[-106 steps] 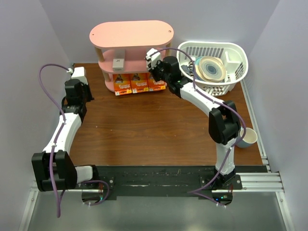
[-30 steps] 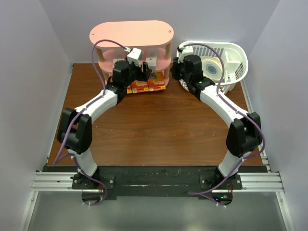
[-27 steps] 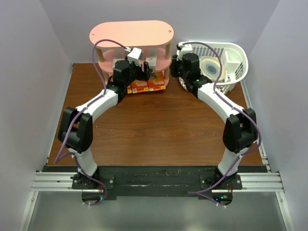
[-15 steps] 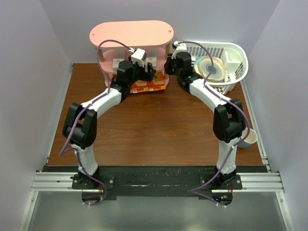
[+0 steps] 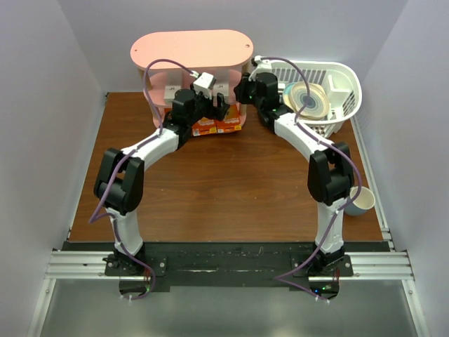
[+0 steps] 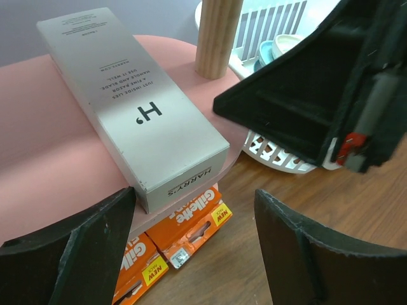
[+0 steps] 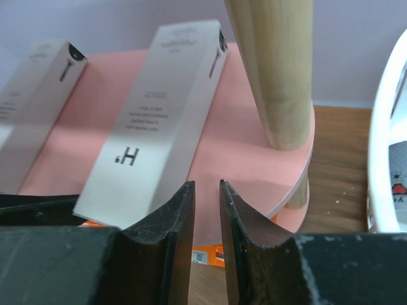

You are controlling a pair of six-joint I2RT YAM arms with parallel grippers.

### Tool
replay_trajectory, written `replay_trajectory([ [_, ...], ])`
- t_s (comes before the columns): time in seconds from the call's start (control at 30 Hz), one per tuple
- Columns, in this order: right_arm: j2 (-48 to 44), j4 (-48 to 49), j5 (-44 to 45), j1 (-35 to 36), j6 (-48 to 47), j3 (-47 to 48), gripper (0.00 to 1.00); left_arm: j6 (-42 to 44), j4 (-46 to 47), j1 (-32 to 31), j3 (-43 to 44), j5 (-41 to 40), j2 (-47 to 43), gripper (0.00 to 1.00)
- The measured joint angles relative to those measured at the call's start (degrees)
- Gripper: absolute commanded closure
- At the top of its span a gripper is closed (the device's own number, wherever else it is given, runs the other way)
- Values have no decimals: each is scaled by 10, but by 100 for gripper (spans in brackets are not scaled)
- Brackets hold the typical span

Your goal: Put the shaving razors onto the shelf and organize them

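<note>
Grey box lies flat on the shelf's middle board, near end at the front edge; orange packs sit below. Left gripper is wide and empty, facing that end. Right gripper is narrow and empty, just beside. Risk: a nudge tips the box off, or the arms clash.

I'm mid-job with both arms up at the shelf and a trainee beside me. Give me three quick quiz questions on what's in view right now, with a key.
1. True or false: the left hand is clamped on the grey box.
2. Where are the orange packs? A: on the top board. B: under the pink board that bears the grey box. C: in the white basket.
3. How many grey boxes does the right wrist view show on that pink board?
Key: 1 false, its fingers stand wide apart; 2 B; 3 two.
</note>
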Motion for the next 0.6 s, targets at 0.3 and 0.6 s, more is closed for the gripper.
replay_trajectory([
  [0.3,26,7,-6,0,14,8,72,0,-7,-5,1,-19,0,15],
  [0.6,-60,-37,11,0,-16,-69,2,18,-79,-7,-135,-49,-160,0],
])
